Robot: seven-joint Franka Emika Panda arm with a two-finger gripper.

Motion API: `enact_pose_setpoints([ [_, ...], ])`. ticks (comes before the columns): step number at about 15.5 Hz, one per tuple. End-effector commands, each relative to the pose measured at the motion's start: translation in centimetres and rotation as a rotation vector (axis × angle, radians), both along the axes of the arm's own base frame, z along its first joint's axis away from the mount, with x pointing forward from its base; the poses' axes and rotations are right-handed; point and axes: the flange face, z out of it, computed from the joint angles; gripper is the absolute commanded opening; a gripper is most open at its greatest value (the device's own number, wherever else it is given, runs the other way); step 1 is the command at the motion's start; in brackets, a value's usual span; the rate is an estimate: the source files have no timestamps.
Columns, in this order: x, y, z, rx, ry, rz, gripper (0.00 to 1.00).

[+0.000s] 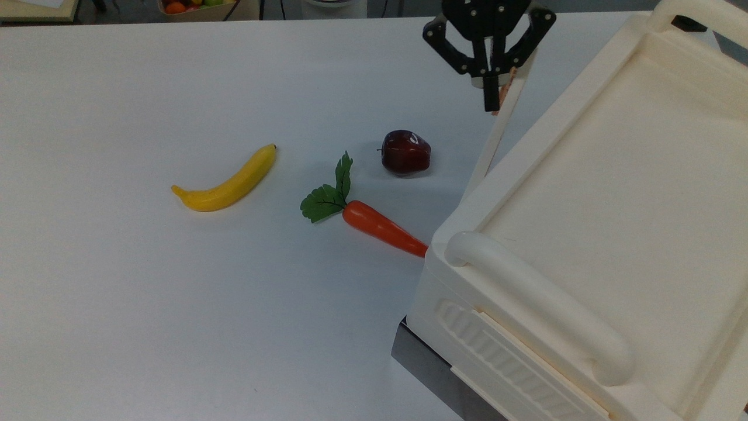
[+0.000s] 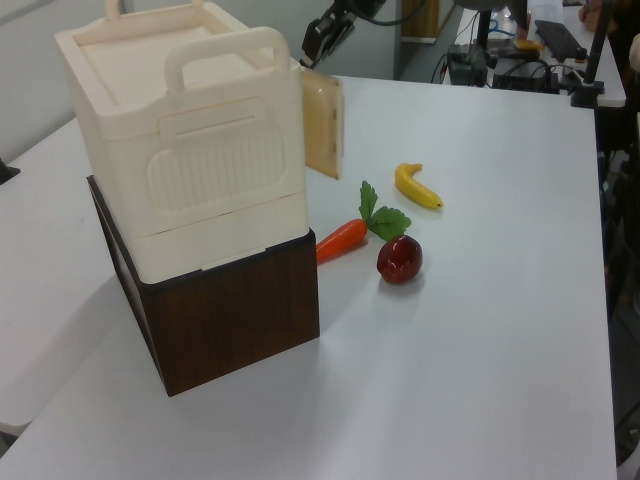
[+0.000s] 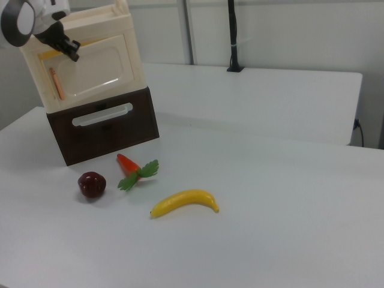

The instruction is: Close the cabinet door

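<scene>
Your black two-finger gripper (image 1: 492, 99) sits at the free end of the long flat cream plastic cabinet door (image 1: 497, 137), right beside its narrow copper-orange handle strip (image 1: 506, 93); the fingers look drawn together into one narrow tip, clamped on nothing you can make out. In the top view the door stands at a small angle off the front of the large cream plastic cabinet (image 1: 608, 222), so a narrow wedge of gap is left at the handle end. The left view shows the same door (image 2: 322, 135) swung nearly flat to the cabinet (image 2: 185, 140), with the gripper (image 2: 318, 40) above its upper edge. In the right view the door (image 3: 90, 72) almost covers the opening, its orange strip (image 3: 57, 84) toward the right view's left, and the gripper (image 3: 67, 49) hangs at the upper corner there. The cabinet rests on a dark brown wooden box (image 2: 235, 320) on the white table (image 1: 117, 321). On the table lie a dark red toy apple (image 1: 405, 152), an orange toy carrot with green leaves (image 1: 374, 225) and a yellow toy banana (image 1: 228, 181), all apart from the door.
</scene>
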Motion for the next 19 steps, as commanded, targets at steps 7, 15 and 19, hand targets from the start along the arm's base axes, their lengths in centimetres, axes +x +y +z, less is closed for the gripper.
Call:
enact_pose_setpoints([
  [7, -1.5, 3.4, 0.3, 0.171, 0.028, 0.014, 0.0],
  [15, -0.8, 3.1, 0.0, 0.216, -0.026, 0.003, 0.0],
  [19, -1.4, 2.5, -1.4, 0.143, 0.007, 0.044, 0.0],
])
